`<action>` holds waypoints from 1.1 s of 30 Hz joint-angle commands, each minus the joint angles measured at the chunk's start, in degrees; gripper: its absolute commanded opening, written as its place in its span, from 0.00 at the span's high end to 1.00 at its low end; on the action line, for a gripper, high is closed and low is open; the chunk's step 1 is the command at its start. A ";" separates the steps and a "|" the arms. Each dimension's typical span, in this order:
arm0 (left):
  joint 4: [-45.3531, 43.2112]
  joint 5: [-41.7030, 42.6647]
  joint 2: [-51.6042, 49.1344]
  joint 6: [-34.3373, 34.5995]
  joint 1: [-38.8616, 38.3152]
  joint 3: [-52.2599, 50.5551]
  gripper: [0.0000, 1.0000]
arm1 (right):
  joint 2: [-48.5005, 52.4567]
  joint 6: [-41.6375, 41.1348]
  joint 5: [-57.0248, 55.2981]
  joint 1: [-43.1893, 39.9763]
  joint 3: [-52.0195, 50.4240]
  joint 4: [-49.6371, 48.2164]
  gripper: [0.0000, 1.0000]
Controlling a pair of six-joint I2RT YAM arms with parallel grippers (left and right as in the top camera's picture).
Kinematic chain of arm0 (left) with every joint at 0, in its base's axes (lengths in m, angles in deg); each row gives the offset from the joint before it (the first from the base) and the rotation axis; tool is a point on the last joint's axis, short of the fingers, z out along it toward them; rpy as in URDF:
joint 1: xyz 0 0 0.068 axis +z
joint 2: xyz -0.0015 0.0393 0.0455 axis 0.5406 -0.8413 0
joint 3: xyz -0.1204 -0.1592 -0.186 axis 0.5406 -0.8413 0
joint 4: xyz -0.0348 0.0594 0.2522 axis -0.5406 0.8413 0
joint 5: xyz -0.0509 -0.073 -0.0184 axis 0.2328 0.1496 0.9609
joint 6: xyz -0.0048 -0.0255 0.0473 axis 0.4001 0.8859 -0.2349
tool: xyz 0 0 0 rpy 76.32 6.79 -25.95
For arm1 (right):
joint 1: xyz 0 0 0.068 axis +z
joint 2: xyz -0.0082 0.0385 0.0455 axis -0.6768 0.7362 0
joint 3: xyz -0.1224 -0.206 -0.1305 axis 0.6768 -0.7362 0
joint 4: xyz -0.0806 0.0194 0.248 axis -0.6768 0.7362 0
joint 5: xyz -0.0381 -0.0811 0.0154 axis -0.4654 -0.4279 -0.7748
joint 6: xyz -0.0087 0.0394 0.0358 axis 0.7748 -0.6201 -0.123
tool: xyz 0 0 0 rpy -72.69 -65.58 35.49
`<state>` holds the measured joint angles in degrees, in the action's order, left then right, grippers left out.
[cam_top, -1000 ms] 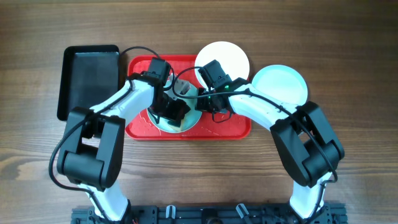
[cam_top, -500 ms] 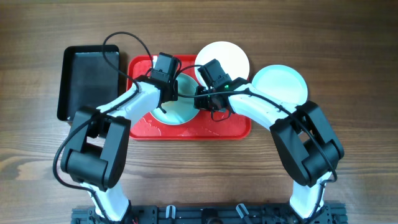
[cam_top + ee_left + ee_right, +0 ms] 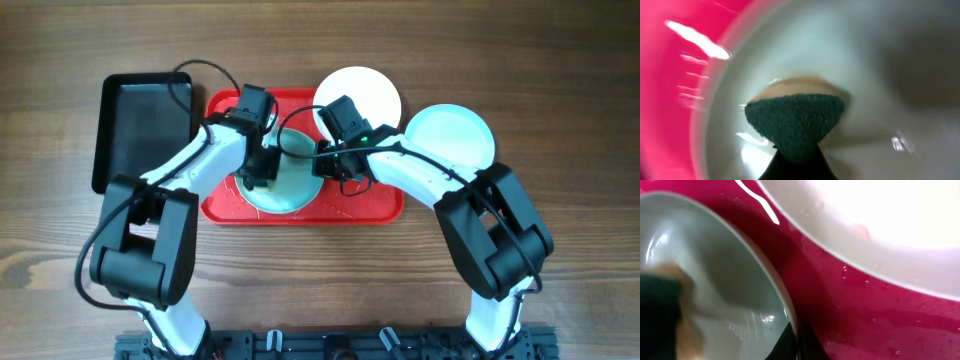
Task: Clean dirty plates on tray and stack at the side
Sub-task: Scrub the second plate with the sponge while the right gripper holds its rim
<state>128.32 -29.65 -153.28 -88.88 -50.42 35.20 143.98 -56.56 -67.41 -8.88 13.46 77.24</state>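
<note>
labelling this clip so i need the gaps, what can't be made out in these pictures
- Overhead: the left gripper and right gripper cover much of the mint plate, so any dirt there cannot be judged.
- Left wrist: blurred; the sponge hides the plate beneath it, and the grip on the sponge runs off the bottom edge.
- Right wrist: the grip at the rim is cut off by the bottom edge; the cream plate is cut by the top and right edges.

Glossy red plastic tray [image 3: 375,205], smooth shiny plate [image 3: 850,55], rough green sponge [image 3: 795,120].

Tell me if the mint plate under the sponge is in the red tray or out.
In: the mint plate lies flat on the red tray, inside its rim.
</note>
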 commanded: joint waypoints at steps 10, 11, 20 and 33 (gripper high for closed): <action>-11.52 22.25 -4.76 -4.85 -1.31 -4.20 0.96 | 0.85 0.63 1.40 0.33 1.18 -0.70 0.95; -13.53 19.91 -4.76 -2.91 -1.31 -4.20 0.96 | 0.85 0.63 1.40 0.33 1.18 -0.70 0.96; -22.18 -15.80 -4.76 17.70 -1.27 -4.20 0.96 | 0.85 0.70 1.55 0.33 1.18 -0.70 0.96; 0.92 -24.00 -4.76 27.65 -1.25 -4.20 0.96 | 0.85 0.76 1.57 0.33 1.18 -0.72 0.96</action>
<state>123.33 -52.60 -154.37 -63.70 -52.93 34.50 143.98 -55.75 -64.87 -8.29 13.68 75.73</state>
